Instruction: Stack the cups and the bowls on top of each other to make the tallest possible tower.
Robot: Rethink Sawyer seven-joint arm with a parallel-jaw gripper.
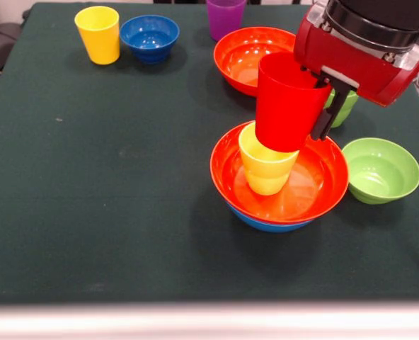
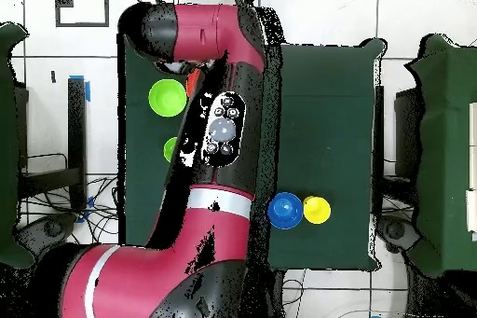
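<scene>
Red cup [image 1: 287,103] is pinched by the tool [image 1: 321,106], tilted, one black finger [image 1: 324,113] outside its wall, hanging just above the yellow-orange cup [image 1: 267,164]. That cup stands in an orange-red bowl [image 1: 316,185] nested on the light-blue bowl [image 1: 270,222], right of worktop [image 1: 110,184] centre. At 3 o'clock sits a lime green bowl [image 1: 381,170]; at 12 o'clock, a second orange-red bowl [image 1: 241,57].

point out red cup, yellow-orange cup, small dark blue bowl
red cup [image 1: 286,106]: front view, on its side wall.
yellow-orange cup [image 1: 266,170]: front view, on its outer wall below the rim.
small dark blue bowl [image 2: 284,211]: overhead view, on its inside.
</scene>
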